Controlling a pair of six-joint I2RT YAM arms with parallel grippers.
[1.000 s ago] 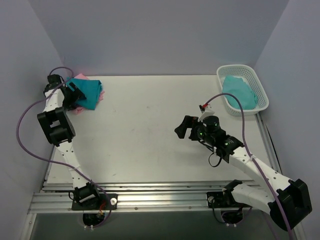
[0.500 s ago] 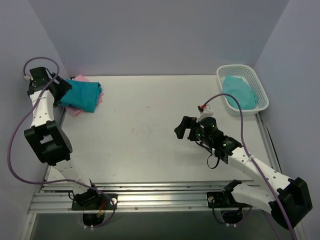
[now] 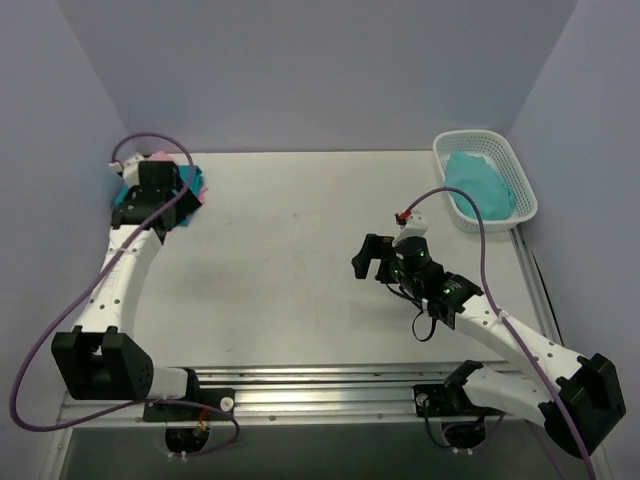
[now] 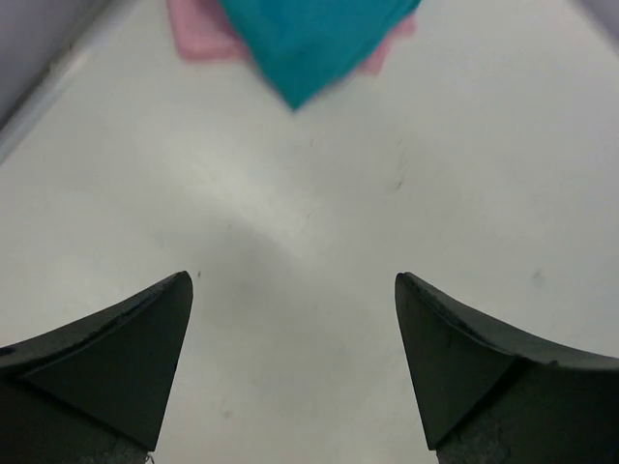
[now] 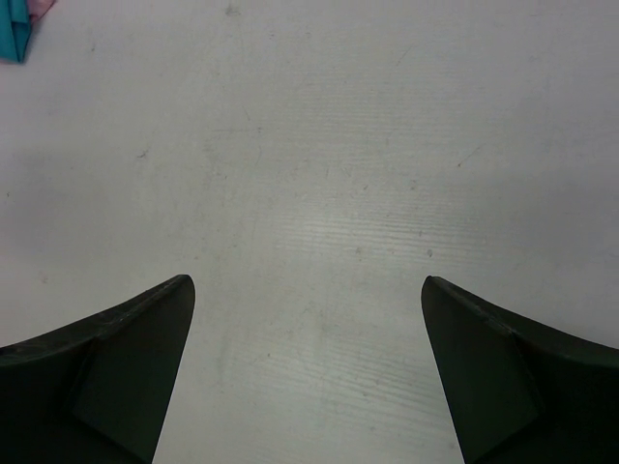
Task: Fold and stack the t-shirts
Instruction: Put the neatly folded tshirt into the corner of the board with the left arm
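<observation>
Both hands are hanging released and empty, your right hand (image 5: 305, 280) over the middle of the tabletop (image 5: 309, 145), your left hand (image 4: 292, 282) just short of the teal t-shirt (image 4: 309, 39) lying on the pink t-shirt (image 4: 198, 37) at the far-left corner, so sweeping low is risking snagging and unfolding that stack.

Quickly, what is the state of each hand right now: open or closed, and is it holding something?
Left hand: open, holding nothing.
Right hand: open, holding nothing.
</observation>
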